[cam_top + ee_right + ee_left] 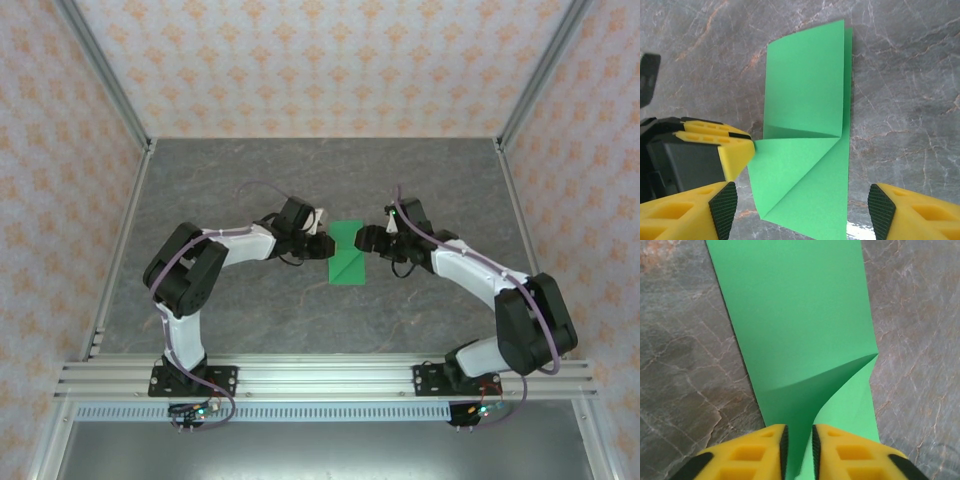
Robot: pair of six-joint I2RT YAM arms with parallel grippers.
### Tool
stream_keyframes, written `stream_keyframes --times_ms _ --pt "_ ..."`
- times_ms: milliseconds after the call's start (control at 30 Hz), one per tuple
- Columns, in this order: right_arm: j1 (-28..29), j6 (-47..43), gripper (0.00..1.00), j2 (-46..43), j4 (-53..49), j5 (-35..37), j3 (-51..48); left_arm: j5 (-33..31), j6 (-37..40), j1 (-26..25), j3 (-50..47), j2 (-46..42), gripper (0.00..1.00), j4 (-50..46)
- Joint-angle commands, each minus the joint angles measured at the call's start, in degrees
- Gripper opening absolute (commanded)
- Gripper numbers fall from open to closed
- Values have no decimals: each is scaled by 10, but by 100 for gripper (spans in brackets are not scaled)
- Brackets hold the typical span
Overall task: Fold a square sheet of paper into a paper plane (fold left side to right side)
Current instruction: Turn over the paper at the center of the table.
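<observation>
Your left tool (799, 434) is clenched on the sheet of paper (805, 85). The two yellow fingers (755, 452) are nearly together, with a thin green edge caught between their black inner pads. Just ahead of that pinch the paper buckles into a soft curved ridge that runs out to its side edge.

Your right tool (801, 206) is released, jaws spread wide. It has one ribbed black pad (724, 207) on each side and the lower end of the sheet lies between them, touching neither. From that wrist you can also see your left tool's blunt yellow fingertip meeting the sheet's edge right at a crease.

That's two tools, four fingers and one sheet. The paper is thin, bright green and plain, folded into a narrow upright strip. A doubled rectangular flap sits above, its layers slightly offset along one long edge. Below it a straight cross crease and a diagonal crease mark out a triangle.

The sheet lies mid-tabletop (250, 320), directly between the two tools. The tabletop is grey and marbled like stone, with rusty veins. Around it stand pale walls with a small repeating orange pattern.
</observation>
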Motion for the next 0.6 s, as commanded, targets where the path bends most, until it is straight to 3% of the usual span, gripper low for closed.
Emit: stream_keyframes --times_ms 0,267,567 --pt "-1 1 75 0 21 -13 -10 -26 7 0 2 -19 14 11" --pt "-6 26 75 60 84 -78 -4 -44 14 -1 -20 -42 9 5" --pt "-1 68 59 158 162 -147 28 -46 13 0 -21 -41 9 7"
